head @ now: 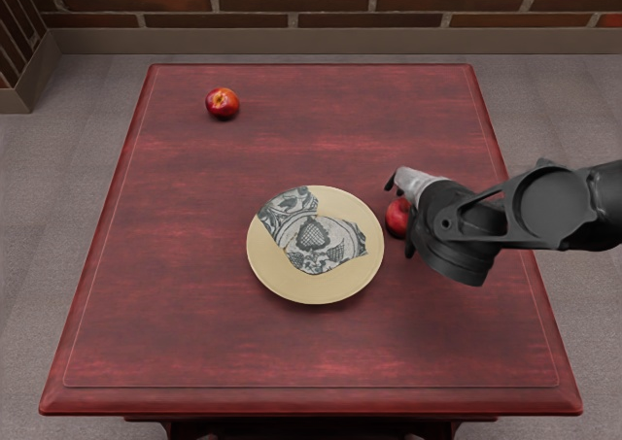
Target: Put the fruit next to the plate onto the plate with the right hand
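Note:
A red fruit (396, 217) lies on the table just off the right rim of the tan plate (282, 270), which carries a grey patterned design. My right hand (416, 207) comes in from the right edge and sits directly against the fruit, covering its right side. The dark wrist and forearm (505, 217) hide most of the hand, so I cannot tell whether it grips the fruit. The fruit appears to rest on the table surface, outside the plate.
A second red apple (223, 102) sits far off near the table's back left corner. The dark red table (194, 323) extends well around the plate. A brick wall runs along the back.

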Robot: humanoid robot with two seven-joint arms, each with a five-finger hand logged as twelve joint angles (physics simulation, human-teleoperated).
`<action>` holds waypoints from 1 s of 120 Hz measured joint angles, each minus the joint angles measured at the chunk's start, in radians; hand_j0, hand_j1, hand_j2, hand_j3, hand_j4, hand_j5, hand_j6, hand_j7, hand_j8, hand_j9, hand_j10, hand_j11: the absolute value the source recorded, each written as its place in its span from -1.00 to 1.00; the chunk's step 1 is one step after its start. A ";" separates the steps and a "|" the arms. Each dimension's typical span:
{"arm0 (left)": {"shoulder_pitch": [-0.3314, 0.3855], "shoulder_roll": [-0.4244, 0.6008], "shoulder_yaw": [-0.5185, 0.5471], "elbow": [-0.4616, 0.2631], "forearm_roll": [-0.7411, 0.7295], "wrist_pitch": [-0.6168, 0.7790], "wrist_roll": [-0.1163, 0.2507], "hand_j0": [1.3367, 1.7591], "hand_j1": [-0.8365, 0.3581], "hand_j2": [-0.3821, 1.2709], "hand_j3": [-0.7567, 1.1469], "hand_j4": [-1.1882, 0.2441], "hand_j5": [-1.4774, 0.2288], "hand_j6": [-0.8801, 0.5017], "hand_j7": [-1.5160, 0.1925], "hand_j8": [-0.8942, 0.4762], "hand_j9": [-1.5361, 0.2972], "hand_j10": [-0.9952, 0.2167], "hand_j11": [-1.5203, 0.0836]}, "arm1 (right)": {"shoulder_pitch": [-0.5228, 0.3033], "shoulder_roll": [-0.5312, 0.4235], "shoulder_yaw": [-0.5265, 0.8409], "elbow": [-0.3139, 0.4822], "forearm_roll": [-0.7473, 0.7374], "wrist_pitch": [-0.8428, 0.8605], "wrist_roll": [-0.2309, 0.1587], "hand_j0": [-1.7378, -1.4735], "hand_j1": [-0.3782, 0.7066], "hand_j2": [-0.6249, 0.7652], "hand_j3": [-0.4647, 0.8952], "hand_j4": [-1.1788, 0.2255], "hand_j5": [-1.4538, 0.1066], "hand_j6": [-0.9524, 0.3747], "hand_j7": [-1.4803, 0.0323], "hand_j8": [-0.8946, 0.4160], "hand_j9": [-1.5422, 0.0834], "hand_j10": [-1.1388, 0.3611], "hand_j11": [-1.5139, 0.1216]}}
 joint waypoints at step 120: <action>0.000 0.000 0.000 0.000 0.000 0.000 0.000 0.52 0.97 -0.54 -0.20 0.65 0.72 0.26 0.76 0.29 0.66 0.63 0.88 | -0.038 0.026 -0.014 -0.077 -0.005 0.000 0.000 -0.40 -0.37 -0.17 -0.32 0.31 0.43 0.04 0.51 -0.03 0.48 0.17 0.44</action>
